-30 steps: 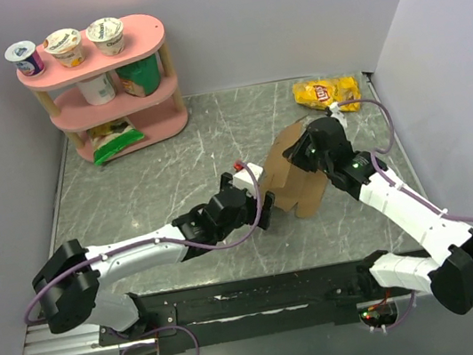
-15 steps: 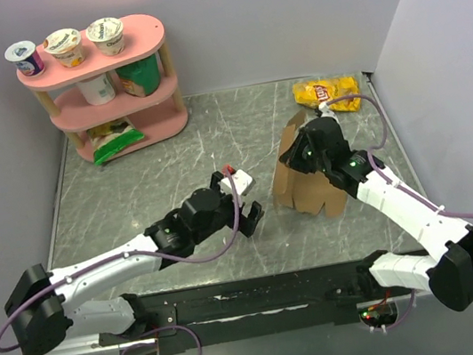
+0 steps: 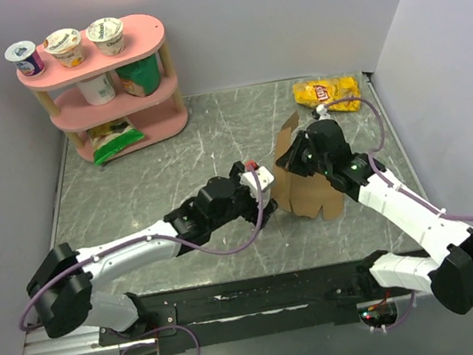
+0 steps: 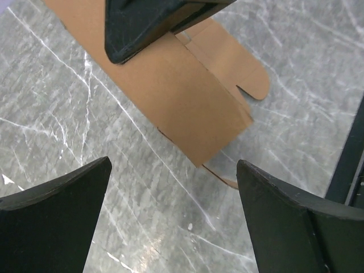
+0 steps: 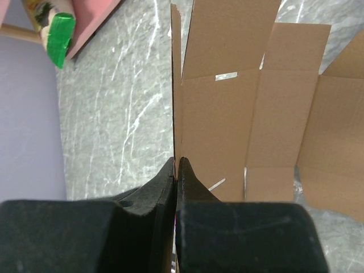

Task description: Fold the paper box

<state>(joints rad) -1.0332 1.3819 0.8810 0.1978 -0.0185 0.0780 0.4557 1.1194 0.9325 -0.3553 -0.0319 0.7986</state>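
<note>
A pink shelf (image 3: 106, 90) stands in the far-left corner of the grey marbled bench (image 3: 162, 162), with three yogurt cups (image 3: 64, 44) on its top tier and a green packet (image 3: 115, 141) poking out of the lowest. A yellow chip bag (image 3: 325, 91) lies near the far-right corner, just beyond the right arm's cable. Nothing lies on the bench between the two arms and the cardboard.

The paper box (image 3: 305, 186), plain brown and half opened, stands on its edge right of the bench's centre, about midway between the near and far edges, flaps splayed. The right gripper (image 3: 304, 158) is pinched tight on the upper edge of one panel; its wrist view shows the fingers pressed together with the thin card between them. The left gripper (image 3: 260, 199) is just beside the box on the side nearer the left edge, its fingers (image 4: 57, 216) spread wide, apart from the card.

From overhead the right wrist covers the top of the box. In the left wrist view the box runs off the top of the frame.
</note>
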